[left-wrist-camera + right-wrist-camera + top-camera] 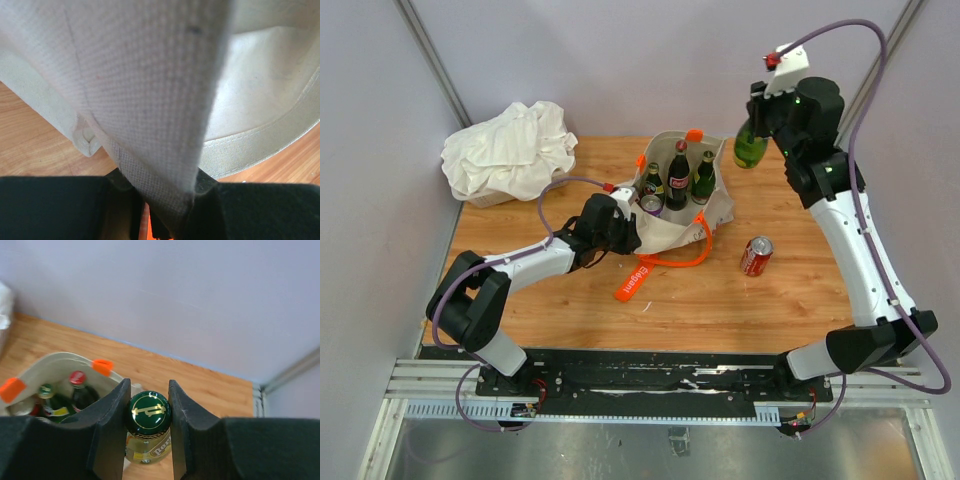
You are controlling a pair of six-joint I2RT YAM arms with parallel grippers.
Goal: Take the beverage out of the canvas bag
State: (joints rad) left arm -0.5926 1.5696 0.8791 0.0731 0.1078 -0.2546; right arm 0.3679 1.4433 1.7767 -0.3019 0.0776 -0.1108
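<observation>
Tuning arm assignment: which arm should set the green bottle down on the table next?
Right. The right gripper clamps the green bottle at its neck, held above the table beside the canvas bag, near the red can. The left gripper is shut on the bag's canvas edge, steadying it.

**Top view.** Illumination is bright, even and diffuse, from overhead. Shadows on the counter [780, 310] are soft and short, lying beneath the left arm and beside the red can [757, 256]. The white cloth bundle [510, 150] is close to overexposed. Focus is sharp throughout.

**Left wrist view.** The canvas bag [150, 90] fills the frame. Its weave is sharp at centre and washed out toward the top. The left claw [162, 195] is near black, with no surface detail.

**Right wrist view.** The green bottle [148, 415] cap is sharp between the dark fingers of the right claw [147, 396]. The background wall [200, 300] is evenly lit, with a bluish cast
</observation>
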